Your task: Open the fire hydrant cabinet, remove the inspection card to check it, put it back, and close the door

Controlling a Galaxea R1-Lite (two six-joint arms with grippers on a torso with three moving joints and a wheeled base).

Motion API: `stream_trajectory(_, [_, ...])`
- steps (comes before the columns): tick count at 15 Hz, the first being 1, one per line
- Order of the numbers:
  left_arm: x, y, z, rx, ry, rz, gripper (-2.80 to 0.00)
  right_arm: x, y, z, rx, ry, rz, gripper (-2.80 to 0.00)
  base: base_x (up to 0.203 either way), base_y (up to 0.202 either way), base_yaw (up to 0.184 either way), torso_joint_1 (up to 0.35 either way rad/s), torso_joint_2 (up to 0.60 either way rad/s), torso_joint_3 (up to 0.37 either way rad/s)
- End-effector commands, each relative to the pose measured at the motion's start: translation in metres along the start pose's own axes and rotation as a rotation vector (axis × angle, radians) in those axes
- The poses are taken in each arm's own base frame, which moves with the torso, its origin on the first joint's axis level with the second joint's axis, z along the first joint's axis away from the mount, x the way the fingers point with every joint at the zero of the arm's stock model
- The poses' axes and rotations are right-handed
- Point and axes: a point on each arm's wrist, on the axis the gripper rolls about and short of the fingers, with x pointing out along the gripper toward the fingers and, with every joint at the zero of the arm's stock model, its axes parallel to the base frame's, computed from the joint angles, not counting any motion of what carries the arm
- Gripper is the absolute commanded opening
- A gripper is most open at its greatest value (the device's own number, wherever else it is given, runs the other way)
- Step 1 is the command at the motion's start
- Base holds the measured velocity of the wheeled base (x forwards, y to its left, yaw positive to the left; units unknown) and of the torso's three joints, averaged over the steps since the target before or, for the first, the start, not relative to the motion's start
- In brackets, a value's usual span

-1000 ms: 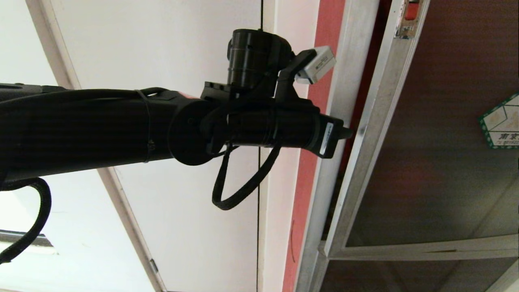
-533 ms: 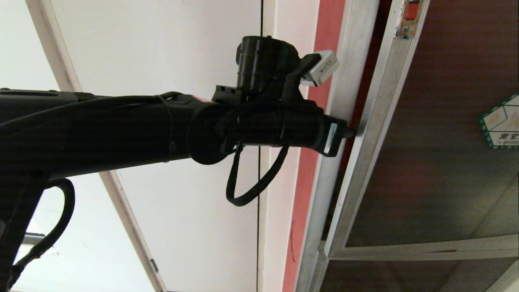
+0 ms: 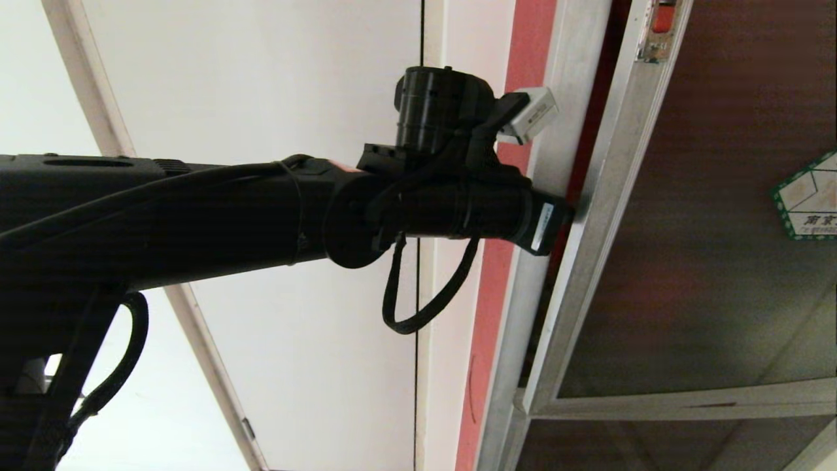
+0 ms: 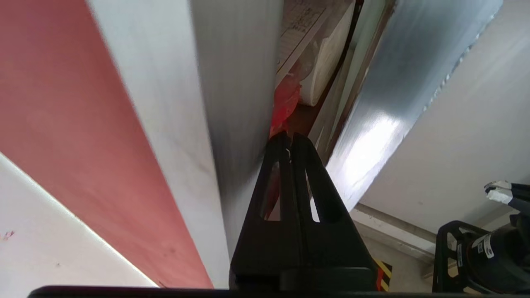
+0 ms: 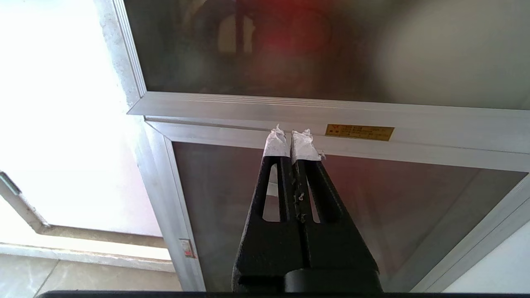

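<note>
**Left gripper wedged into the door gap, cabinet only a crack open**

The left gripper (image 4: 288,138) has its jaws pressed together with nothing between them, and the tip is poked into the narrow slot between the cabinet frame (image 3: 556,163) and the silver edge of the door (image 3: 686,216). From the head view the black left arm (image 3: 196,216) reaches across from the left, and the tip disappears right at that frame edge. The left wrist view looks straight down the crack: red interior, a white rolled hose (image 4: 327,70), and a pale printed sheet that's probably the inspection card (image 4: 298,25) sitting inside, though I can't be sure from this sliver.

The right gripper (image 5: 292,142) hangs low by the lower glass panel (image 5: 352,207), its white-wrapped jaws pressed together on nothing. It looks parked.

My read: we're in the very first step, opening the door. It's ajar but nowhere near wide enough to reach in. The next move needs the closed tip to hook behind the door's edge and lever or sweep it outward on its hinge without slipping off the smooth metal.

Count: two grippers, one door with one hexagonal sticker (image 3: 807,199) and one red latch (image 3: 662,18), one hose roll, one card, if that's what it is.
</note>
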Motion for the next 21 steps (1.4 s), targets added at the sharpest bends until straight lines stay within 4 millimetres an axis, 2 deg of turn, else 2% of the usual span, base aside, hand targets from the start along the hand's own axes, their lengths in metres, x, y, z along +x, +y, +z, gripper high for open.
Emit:
stream_trajectory(1, [0.003, -0.003, 0.0, 0.003, -0.003, -0.01, -2.8, 0.0, 0.0, 0.0, 0.0, 0.001, 0.001, -2.8, 0.0, 0.0, 0.0, 0.0, 0.0, 0.0])
stream_trajectory(7, [0.001, -0.022, 0.005, 0.007, -0.006, -0.048, -2.8, 0.0, 0.0, 0.0, 0.0, 0.001, 0.001, -2.8, 0.0, 0.0, 0.0, 0.0, 0.0, 0.0])
stream_trajectory(11, [-0.006, -0.041, 0.001, 0.002, 0.027, -0.087, -2.8, 0.0, 0.0, 0.0, 0.0, 0.001, 0.001, -2.8, 0.0, 0.0, 0.0, 0.0, 0.0, 0.0])
stream_trajectory(21, [-0.008, -0.106, -0.003, 0.016, 0.06, -0.238, -2.8, 0.0, 0.0, 0.0, 0.0, 0.001, 0.001, -2.8, 0.0, 0.0, 0.0, 0.0, 0.0, 0.0])
